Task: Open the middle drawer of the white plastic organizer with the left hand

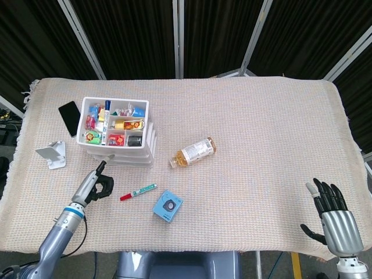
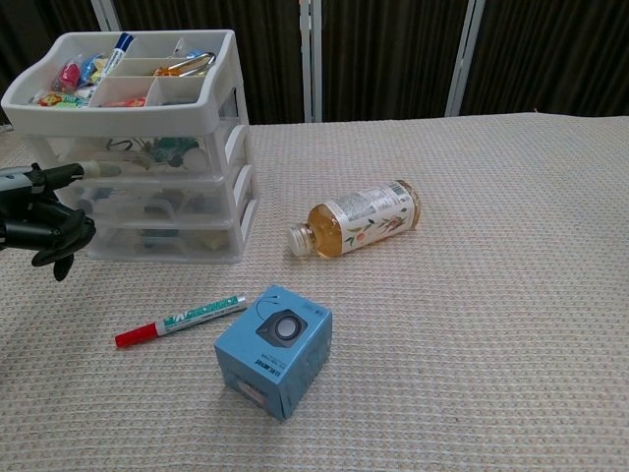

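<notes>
The white plastic organizer (image 1: 129, 150) (image 2: 228, 147) stands at the table's left, with three drawers under a top tray full of small items. Its middle drawer (image 2: 167, 192) sits flush with the other two. My left hand (image 1: 96, 183) (image 2: 44, 221) is just in front of the organizer's left front corner. One finger (image 2: 74, 171) stretches out to the middle drawer's front at its top left edge, and the others are curled in, holding nothing. My right hand (image 1: 333, 214) hovers over the table's near right corner, fingers spread and empty.
A tea bottle (image 1: 193, 152) (image 2: 359, 218) lies on its side right of the organizer. A red-capped marker (image 1: 138, 192) (image 2: 180, 320) and a blue box (image 1: 168, 205) (image 2: 275, 362) lie in front. A black phone (image 1: 70, 117) and a white stand (image 1: 52, 154) sit to the organizer's left.
</notes>
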Tool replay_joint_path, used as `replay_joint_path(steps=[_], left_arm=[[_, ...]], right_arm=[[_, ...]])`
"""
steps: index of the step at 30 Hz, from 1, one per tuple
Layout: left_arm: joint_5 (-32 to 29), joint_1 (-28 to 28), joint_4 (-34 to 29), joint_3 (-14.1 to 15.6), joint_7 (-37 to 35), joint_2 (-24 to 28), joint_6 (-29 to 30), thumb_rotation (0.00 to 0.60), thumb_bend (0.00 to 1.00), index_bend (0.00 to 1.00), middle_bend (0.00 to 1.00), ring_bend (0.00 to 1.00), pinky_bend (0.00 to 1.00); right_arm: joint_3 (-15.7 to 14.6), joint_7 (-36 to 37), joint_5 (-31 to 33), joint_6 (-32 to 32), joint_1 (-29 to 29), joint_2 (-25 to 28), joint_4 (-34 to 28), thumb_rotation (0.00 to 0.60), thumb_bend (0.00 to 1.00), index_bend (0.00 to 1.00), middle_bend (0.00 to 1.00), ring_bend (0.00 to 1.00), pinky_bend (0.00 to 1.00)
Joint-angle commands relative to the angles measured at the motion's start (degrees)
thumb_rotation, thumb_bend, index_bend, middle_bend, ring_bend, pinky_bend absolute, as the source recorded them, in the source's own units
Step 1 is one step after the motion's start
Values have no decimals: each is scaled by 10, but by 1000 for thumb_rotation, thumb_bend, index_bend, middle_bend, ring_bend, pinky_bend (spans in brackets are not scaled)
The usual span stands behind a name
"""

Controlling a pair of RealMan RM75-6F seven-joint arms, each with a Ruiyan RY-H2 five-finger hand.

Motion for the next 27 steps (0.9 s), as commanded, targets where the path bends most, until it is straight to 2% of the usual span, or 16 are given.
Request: replay_joint_path(steps=[1, 10, 15, 27], left_arm=[[-14, -8, 0, -8, 8, -8, -4, 600, 774, 0, 776, 793, 615], [-37, -24, 6, -17, 22, -23, -15, 600, 775, 2, 776, 793, 615], [-46, -32, 8, -20, 24, -28, -24, 600, 777, 37, 776, 793, 615], [-39, -38, 7, -24, 13, -31, -31, 600, 777, 72, 776, 793, 615]], right_arm=[[0, 0, 0, -1, 0, 0, 0, 600, 17, 0, 0, 0, 0], [0, 0, 1, -2, 1, 0, 0, 600, 17, 0, 0, 0, 0], [-1, -1, 1, -3, 1, -1, 1, 600, 18, 0, 0, 0, 0], [-1, -4, 0, -4, 2, -3, 2, 600, 18, 0, 0, 0, 0]])
